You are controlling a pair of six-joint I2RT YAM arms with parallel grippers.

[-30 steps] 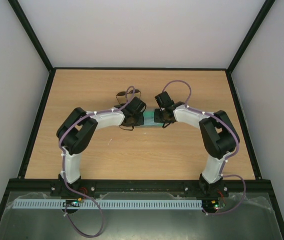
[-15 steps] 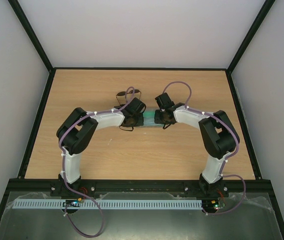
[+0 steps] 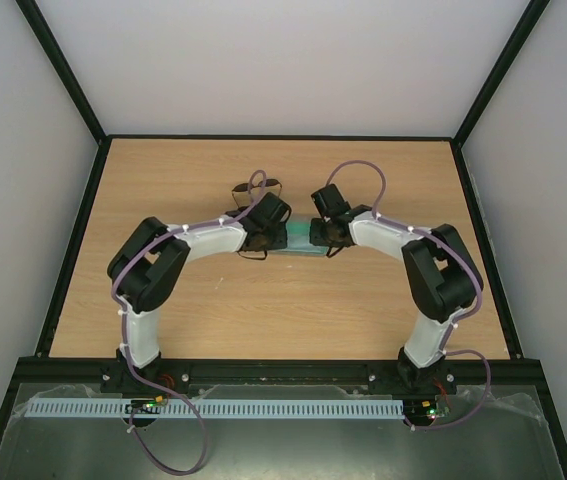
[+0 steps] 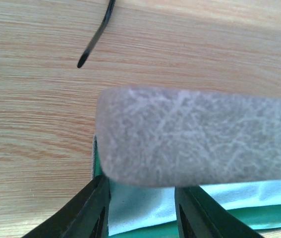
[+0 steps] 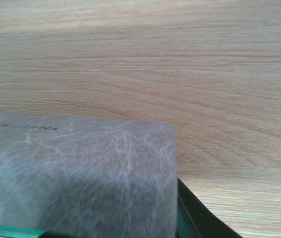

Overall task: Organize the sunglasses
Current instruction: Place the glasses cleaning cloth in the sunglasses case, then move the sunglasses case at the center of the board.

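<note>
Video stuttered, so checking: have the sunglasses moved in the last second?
No. The sunglasses lie at the same spot just short of the far edge of the table.

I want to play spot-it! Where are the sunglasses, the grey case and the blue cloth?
sunglasses (image 3: 242, 190), top view, on one dark lens.
grey case (image 4: 195, 136), left wrist view, middle of its fuzzy grey outside.
blue cloth (image 4: 140, 207), left wrist view, pale part just below the case.

Sunglasses (image 3: 241, 189) half hidden behind left arm (image 3: 213, 238); wrist view shows temple tips only, cut at 12 o'clock. Case (image 4: 195, 136) blurred.
</note>
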